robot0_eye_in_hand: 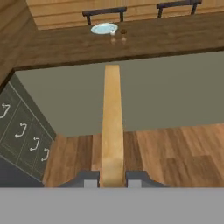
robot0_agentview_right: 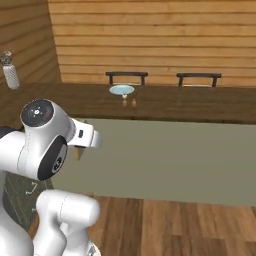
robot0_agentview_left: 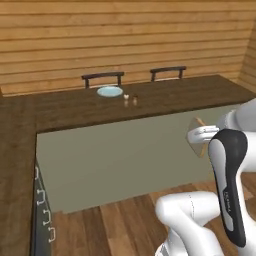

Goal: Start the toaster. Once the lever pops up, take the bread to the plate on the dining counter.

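Note:
My gripper (robot0_eye_in_hand: 113, 179) is shut on the bread (robot0_eye_in_hand: 112, 122), a light-tan slice seen edge-on that reaches up the middle of the hand view. From the left base the bread (robot0_agentview_left: 193, 136) stands upright in the hand (robot0_agentview_left: 204, 134), in front of the grey-green face of the dining counter (robot0_agentview_left: 175, 97) and just below its top. The pale-blue plate (robot0_agentview_left: 109, 91) lies far off on the dark wood top, near its back edge; it is also the plate (robot0_agentview_right: 122, 89) and the plate (robot0_eye_in_hand: 103, 29). The toaster is out of view.
Two small shakers (robot0_agentview_left: 130, 101) stand just in front of the plate. Two dark chairs (robot0_agentview_left: 102, 77) (robot0_agentview_left: 167, 71) stand behind the counter against a plank wall. A cabinet with drawer handles (robot0_agentview_left: 44, 207) runs along the left. Open wood floor (robot0_eye_in_hand: 175, 153) lies ahead.

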